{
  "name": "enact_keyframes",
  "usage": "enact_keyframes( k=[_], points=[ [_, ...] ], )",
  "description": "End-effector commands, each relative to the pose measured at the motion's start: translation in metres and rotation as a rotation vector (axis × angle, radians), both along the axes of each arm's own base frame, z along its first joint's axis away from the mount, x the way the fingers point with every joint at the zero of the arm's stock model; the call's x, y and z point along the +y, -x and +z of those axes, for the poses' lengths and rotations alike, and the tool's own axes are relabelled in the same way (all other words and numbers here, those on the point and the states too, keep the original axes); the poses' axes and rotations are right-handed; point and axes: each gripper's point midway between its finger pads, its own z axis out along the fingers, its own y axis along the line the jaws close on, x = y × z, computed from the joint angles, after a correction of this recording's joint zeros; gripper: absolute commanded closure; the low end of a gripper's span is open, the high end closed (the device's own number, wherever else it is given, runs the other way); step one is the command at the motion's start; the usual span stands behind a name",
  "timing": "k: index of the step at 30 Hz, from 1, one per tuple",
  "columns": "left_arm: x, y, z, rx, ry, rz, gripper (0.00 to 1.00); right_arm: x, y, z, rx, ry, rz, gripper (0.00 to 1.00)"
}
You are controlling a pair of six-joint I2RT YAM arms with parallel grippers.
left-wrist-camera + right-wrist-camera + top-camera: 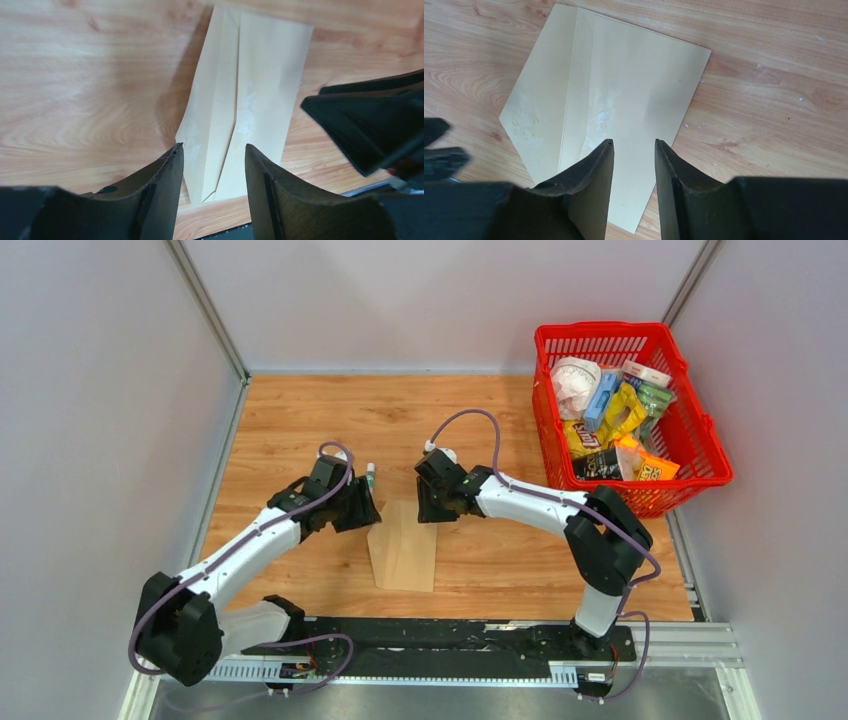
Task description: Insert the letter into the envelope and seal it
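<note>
The tan envelope (403, 552) lies flat on the wooden table between the two arms, seam side up. It also shows in the left wrist view (255, 90) and the right wrist view (624, 85). The pale letter sheet is not in view in any frame. My left gripper (356, 510) hovers at the envelope's far left corner, open and empty (212, 150). My right gripper (437, 504) hovers over the envelope's far right corner, open and empty (634, 144). The two grippers face each other across the envelope's far end.
A red plastic basket (632, 332) full of snack packets stands at the back right. A small white and teal stick (371, 476) lies just behind the left gripper. Grey walls close in on both sides. A metal rail (700, 645) runs along the near edge.
</note>
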Motion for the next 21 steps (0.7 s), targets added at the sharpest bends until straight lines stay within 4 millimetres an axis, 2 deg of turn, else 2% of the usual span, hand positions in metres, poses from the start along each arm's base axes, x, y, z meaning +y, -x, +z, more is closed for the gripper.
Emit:
enact_keyframes(
  k=[1,2,4,5,6,7,8,9,10,13,16,21],
  points=[
    [0.032,-0.030,0.046,-0.136,-0.080,0.027,0.44,0.001,-0.013,0.018,-0.057,-0.023,-0.012,0.61],
    [0.042,-0.040,0.049,-0.146,-0.094,0.049,0.45,-0.002,-0.015,0.021,-0.064,-0.020,-0.016,0.61],
    [0.043,-0.063,0.058,-0.159,-0.106,0.041,0.46,-0.011,-0.020,0.029,-0.084,-0.018,-0.031,0.61],
    [0.044,-0.072,0.045,-0.122,-0.140,0.037,0.49,-0.016,-0.022,0.034,-0.092,-0.022,-0.042,0.61],
    [0.041,-0.083,0.049,-0.137,-0.139,0.026,0.50,-0.021,-0.025,0.039,-0.097,-0.027,-0.053,0.61],
    [0.038,-0.088,0.035,-0.095,-0.144,0.015,0.54,-0.026,-0.027,0.043,-0.104,-0.033,-0.063,0.61],
    [0.033,-0.097,0.035,-0.099,-0.130,0.006,0.54,-0.031,-0.030,0.047,-0.109,-0.038,-0.074,0.61],
    [0.031,-0.100,0.022,-0.066,-0.136,0.001,0.54,-0.037,-0.032,0.051,-0.117,-0.040,-0.085,0.60],
    [0.028,-0.107,0.022,-0.069,-0.136,-0.005,0.54,-0.043,-0.034,0.055,-0.122,-0.045,-0.098,0.60],
    [0.026,-0.119,-0.003,-0.009,-0.175,-0.028,0.51,-0.054,-0.039,0.067,-0.141,-0.063,-0.122,0.60],
    [0.030,-0.132,-0.015,0.012,-0.229,-0.033,0.48,-0.061,-0.040,0.077,-0.159,-0.073,-0.132,0.60],
    [0.025,-0.145,-0.020,0.010,-0.236,-0.061,0.47,-0.067,-0.038,0.082,-0.169,-0.080,-0.142,0.60]
  ],
)
